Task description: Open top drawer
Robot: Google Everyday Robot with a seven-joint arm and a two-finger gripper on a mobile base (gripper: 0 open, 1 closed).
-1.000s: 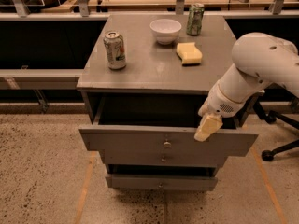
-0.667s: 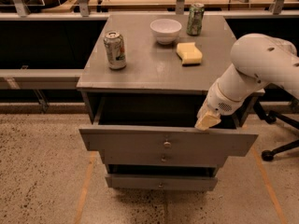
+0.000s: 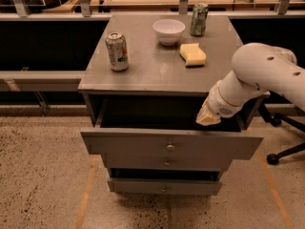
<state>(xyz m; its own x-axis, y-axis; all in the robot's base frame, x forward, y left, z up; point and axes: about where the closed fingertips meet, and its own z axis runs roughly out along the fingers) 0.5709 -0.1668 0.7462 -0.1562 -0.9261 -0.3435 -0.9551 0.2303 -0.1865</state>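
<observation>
A grey cabinet (image 3: 143, 80) stands on a speckled floor, seen from above and in front. It has three drawer fronts, stacked.

The top drawer (image 3: 133, 144), the widest, is pulled out toward the near side, and its dark inside shows behind the front. One small round knob (image 3: 170, 147) sits at its centre. The middle drawer (image 3: 143, 162) and bottom drawer (image 3: 143, 186) are narrower, each with one knob.

One white arm (image 3: 267, 78) reaches in from the right. Its gripper (image 3: 208, 119) points down over the right end of the open top drawer, just under the cabinet top's near edge. The pale fingertips are pressed together, holding nothing.

On top are four things:
- One can (image 3: 117, 50) at the left.
- A second can (image 3: 198, 19) at the far right.
- One white bowl (image 3: 168, 31) between them, toward the far side.
- One yellow sponge (image 3: 192, 54) just near of the bowl, to the right.
</observation>
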